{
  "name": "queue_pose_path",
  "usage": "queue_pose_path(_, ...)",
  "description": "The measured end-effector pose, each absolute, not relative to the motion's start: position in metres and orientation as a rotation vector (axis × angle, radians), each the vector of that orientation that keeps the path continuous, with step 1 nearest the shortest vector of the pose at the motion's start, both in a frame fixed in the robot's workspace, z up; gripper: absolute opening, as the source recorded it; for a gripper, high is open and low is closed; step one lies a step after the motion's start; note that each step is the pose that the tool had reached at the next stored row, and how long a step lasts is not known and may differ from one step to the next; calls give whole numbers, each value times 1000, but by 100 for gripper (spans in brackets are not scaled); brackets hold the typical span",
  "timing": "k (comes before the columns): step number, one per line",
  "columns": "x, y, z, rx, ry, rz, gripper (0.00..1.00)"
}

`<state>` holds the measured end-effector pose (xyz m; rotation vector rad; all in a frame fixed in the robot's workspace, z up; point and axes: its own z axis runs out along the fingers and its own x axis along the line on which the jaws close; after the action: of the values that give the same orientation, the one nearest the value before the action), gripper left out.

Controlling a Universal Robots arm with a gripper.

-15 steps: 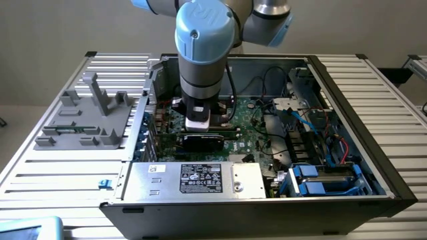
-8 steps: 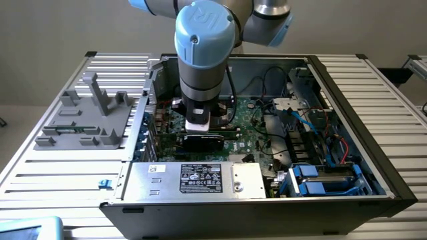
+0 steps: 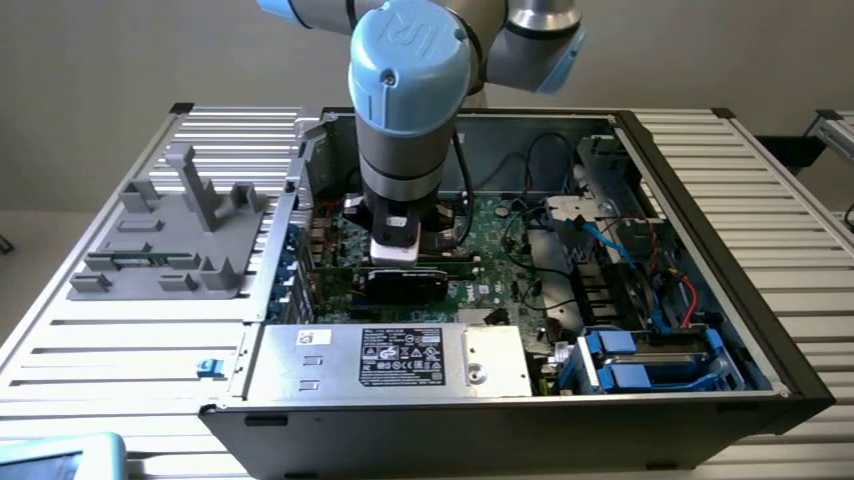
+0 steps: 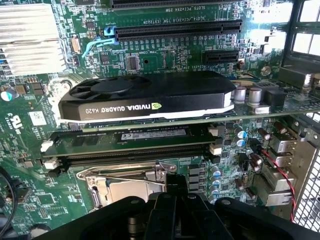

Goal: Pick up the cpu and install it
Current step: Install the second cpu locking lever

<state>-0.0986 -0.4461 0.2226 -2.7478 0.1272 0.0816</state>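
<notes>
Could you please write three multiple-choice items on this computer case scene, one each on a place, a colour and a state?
1. Where does the grey holder sit?
A. Inside the case
B. Outside the case, on the exterior view's left
C. On top of the power supply

2. What colour are the arm's joint caps?
A. Light blue
B. Orange
C. Green

3. How is the graphics card?
A. Lying loose on the table
B. Mounted on the motherboard
C. Held by the gripper

Key: 1 B, it stands on the slatted table beside the case. 2 A, the caps look light blue. 3 B, the card stands fixed among the slots.
</notes>
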Motion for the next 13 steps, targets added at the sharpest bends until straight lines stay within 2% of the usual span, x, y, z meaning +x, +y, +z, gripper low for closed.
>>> queue_pose_path(13, -97, -445, 225, -2747, 129, 81, 11)
